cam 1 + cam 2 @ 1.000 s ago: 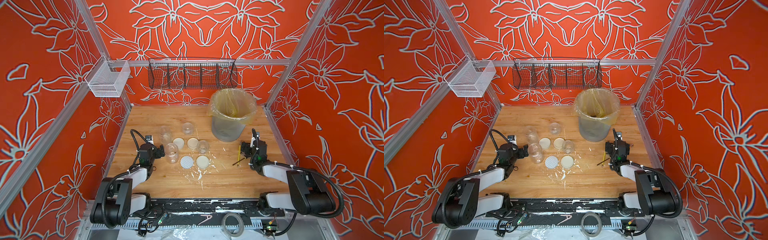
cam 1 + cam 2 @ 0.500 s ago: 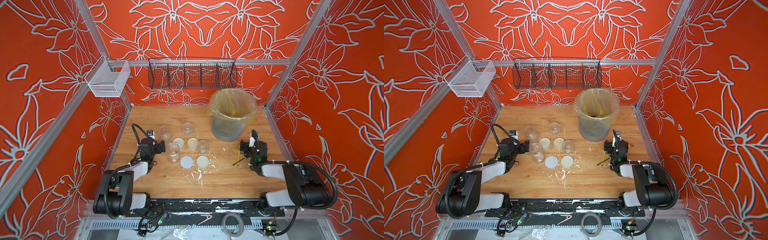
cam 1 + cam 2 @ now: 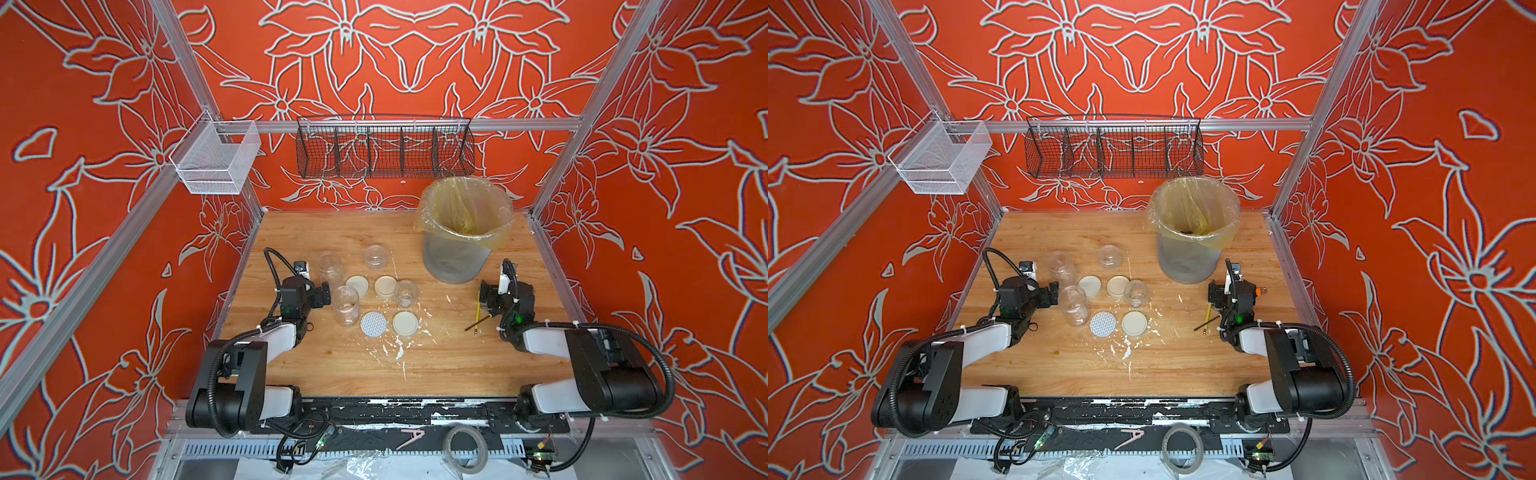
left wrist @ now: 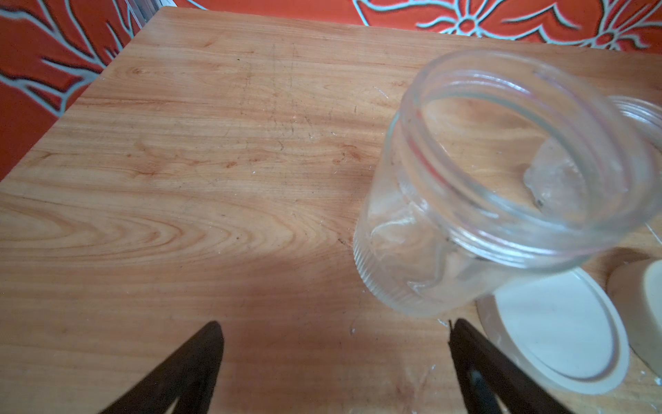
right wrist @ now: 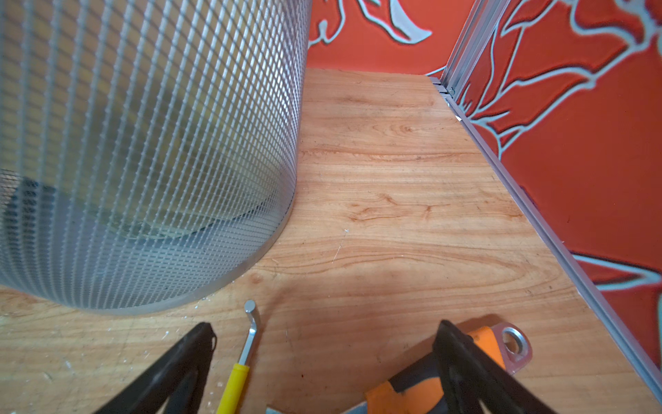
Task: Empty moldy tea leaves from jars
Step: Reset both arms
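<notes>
Four jars (image 3: 346, 305) stand lidless and seemingly empty mid-table, tea leaves (image 3: 1187, 228) dark in the far-right bin (image 3: 1183, 262); left gripper (image 4: 335, 326) and right gripper (image 5: 325, 324) gape, holding nothing. The job looks all but finished.

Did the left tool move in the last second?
Yes, slightly. Against the near tall jar, which stayed put, the left tool has shifted toward the back wall. It is open, with nothing in it.
</notes>
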### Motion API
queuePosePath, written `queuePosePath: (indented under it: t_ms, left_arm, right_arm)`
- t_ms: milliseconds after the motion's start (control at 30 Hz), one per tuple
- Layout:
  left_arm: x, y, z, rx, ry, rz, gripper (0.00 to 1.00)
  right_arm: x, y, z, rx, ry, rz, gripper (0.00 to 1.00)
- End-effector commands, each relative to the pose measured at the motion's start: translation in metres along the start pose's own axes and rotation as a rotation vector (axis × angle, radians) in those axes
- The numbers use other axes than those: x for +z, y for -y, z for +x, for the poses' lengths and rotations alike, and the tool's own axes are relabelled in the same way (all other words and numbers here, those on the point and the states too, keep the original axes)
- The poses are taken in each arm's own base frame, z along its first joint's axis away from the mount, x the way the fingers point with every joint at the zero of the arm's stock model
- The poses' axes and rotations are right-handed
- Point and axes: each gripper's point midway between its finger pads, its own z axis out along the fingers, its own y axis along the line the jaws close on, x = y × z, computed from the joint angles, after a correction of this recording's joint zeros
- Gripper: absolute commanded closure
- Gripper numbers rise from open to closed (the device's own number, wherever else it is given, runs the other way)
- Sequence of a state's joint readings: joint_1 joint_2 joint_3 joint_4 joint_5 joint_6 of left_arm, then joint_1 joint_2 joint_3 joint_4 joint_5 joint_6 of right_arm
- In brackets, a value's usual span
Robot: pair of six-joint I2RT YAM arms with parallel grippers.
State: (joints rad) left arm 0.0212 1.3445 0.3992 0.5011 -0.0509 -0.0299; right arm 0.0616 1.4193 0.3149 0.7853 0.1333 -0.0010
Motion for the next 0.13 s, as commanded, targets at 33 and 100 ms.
queuePosePath:
  t_ms: [33,100]
  left_arm:
    - [0.0007,-0.0038,-0.0011,-0.007,-0.001,-0.014,0.03]
    - [0.0007,-0.004,-0.0014,-0.008,0.0,-0.014,0.03]
  right_arm:
    - [0.0036,-0.0005,-0.0067,-0.003,0.005,-0.021,0.03]
    - [0.0024,-0.0001,-0.0079,-0.002,0.012,-0.02,0.03]
